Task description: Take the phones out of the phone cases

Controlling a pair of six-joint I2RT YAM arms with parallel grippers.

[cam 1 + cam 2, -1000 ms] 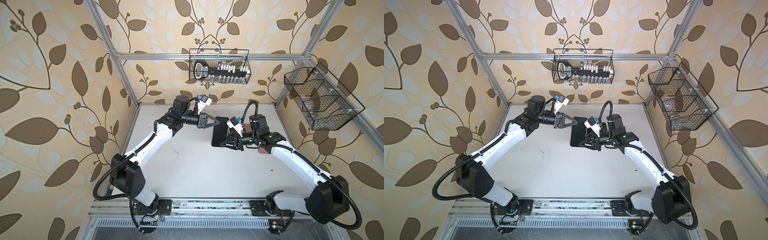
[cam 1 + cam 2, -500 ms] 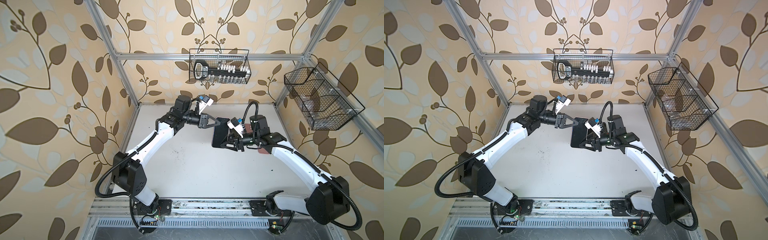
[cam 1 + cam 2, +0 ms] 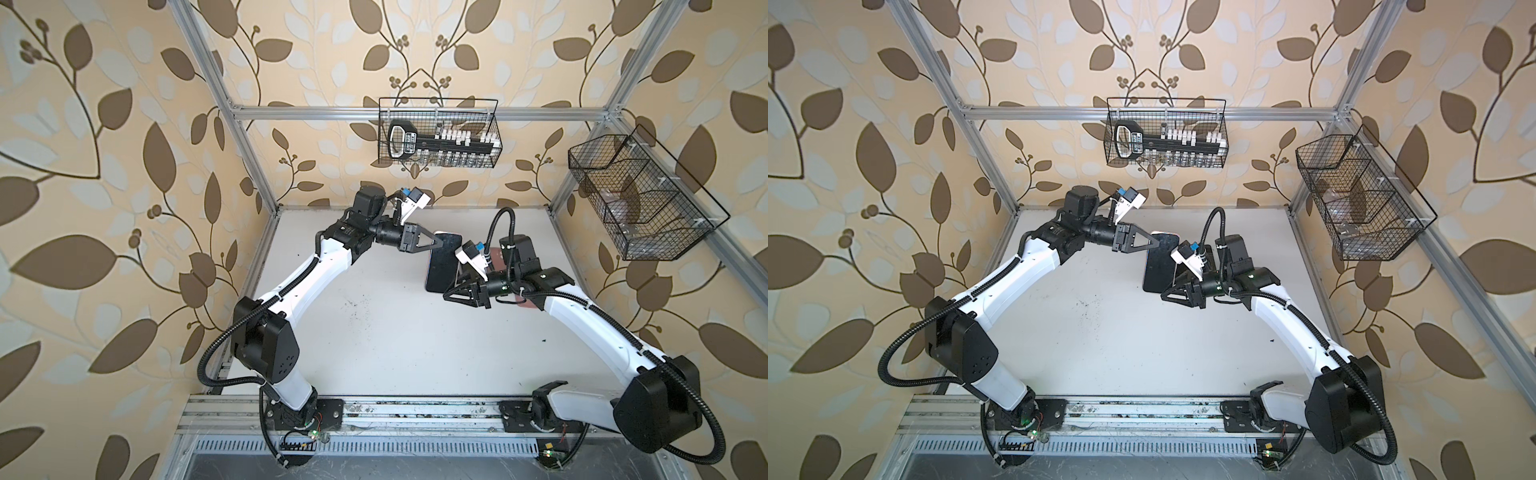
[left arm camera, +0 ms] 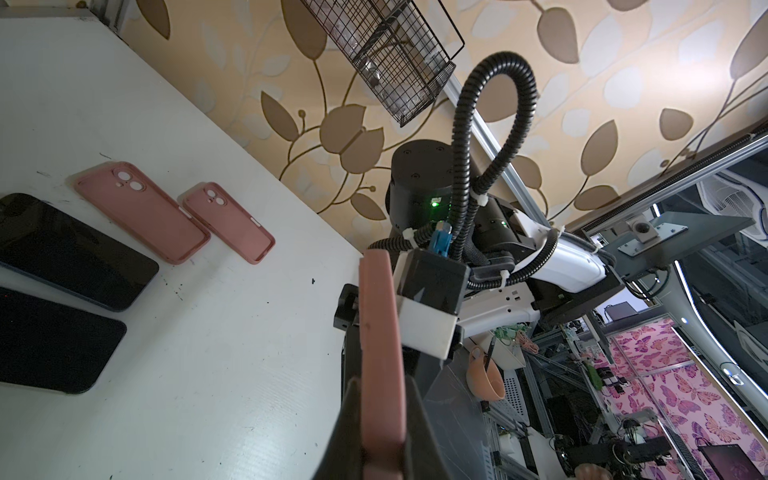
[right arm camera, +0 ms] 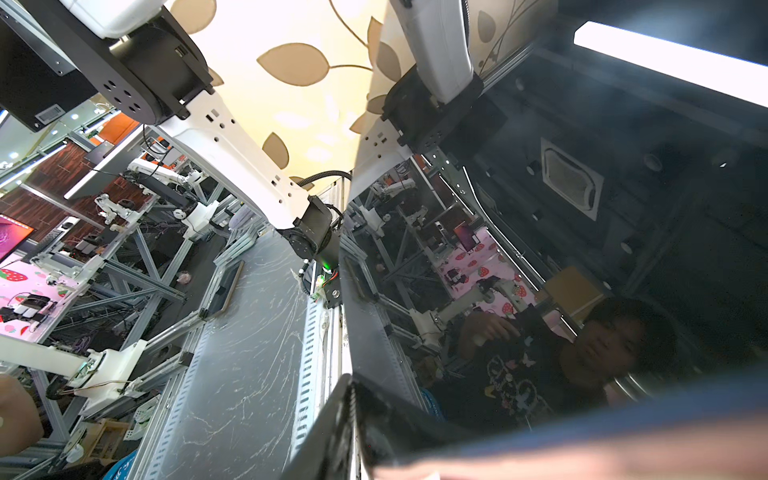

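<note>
A phone (image 3: 442, 262), its glossy dark screen turned up, hangs above the white surface (image 3: 374, 332) between two robot arms, a sliver of its pink phone case (image 4: 380, 353) showing at the rim. In both top views its long axis runs from the back wall toward the front rail, slightly slanted. The left pincer (image 3: 434, 245) is clamped on the far end and the right pincer (image 3: 453, 286) sits at the near end. Whether that right one grips, I cannot tell. The left wrist view alone shows the case edge-on between dark fingers (image 4: 353, 415), with two empty pink cases (image 4: 143, 212) and two dark phones (image 4: 79, 253) lying flat on the surface beyond. The right wrist view shows the screen, mirroring the room.
</note>
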